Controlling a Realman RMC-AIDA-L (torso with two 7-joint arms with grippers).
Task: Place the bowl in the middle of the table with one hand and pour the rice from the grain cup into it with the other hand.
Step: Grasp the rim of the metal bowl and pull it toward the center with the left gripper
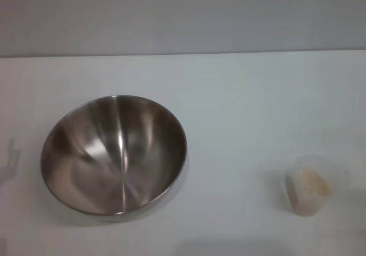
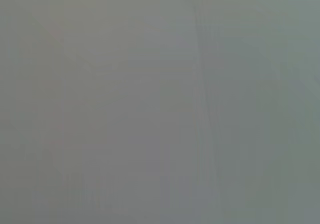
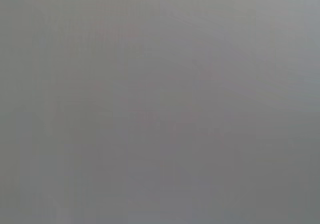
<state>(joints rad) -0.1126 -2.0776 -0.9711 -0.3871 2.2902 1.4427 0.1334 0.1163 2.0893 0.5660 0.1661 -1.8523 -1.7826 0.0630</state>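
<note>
1. One bowl [image 1: 113,155], of shiny stainless steel, stands upright on the white table [image 1: 240,113], left of centre in the head view, its deep inside holding only reflections.
2. One grain cup [image 1: 311,184], clear and slightly frosted, stands upright near the table's right front edge, well apart from the bowl.
3. One small heap of rice [image 1: 313,182], pale beige, lies inside the grain cup; no grains show in the bowl.
4. A bare stretch of table lies between the bowl and the grain cup; the two do not touch.
5. One grey wall [image 1: 183,16] meets the table's far edge across the whole width of the head view.
6. Neither gripper appears in the head view, so neither the bowl nor the grain cup can be placed relative to any fingers.
7. The left wrist view gives only a flat grey-green field with a faint line running through it; the right wrist view gives only plain grey. Neither shows a gripper, the bowl or the cup.
8. How wide either gripper's fingers stand cannot be told, as none of the three views shows them.
</note>
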